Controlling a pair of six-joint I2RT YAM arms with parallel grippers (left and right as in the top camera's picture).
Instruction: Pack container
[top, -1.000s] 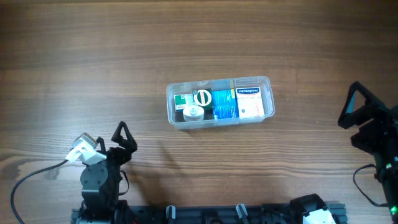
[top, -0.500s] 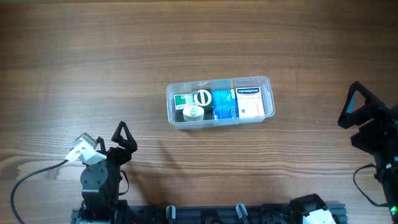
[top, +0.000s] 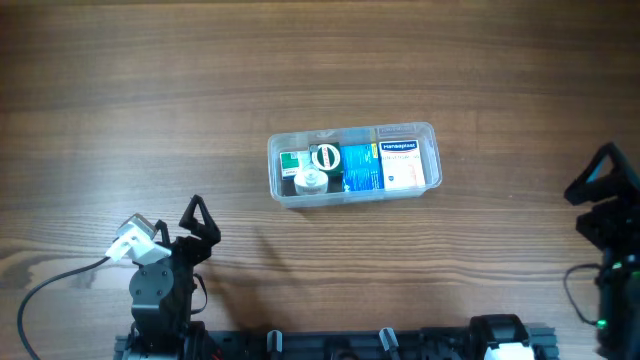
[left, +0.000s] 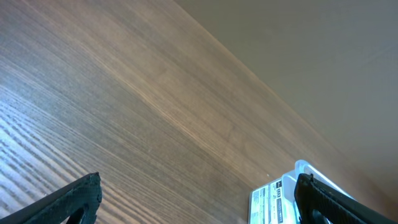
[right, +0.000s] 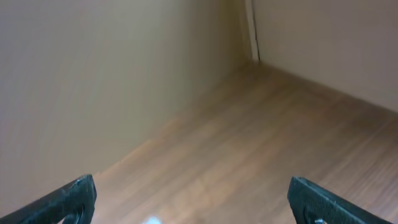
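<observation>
Overhead, the wooden table (top: 120, 80) carries the container (top: 433, 152) at its middle, well apart from both arms. The left gripper (top: 200, 222), near the front edge, and the right gripper (top: 600, 178), at the right edge, both stand wide and empty. Small boxes (top: 400, 165) lie side by side in the tub, with a white bottle (top: 311, 181) at its left end, so packing looks nearly done. The risk is a careless reach: a finger catching the rim could skid the light tub or topple the bottle.
</observation>
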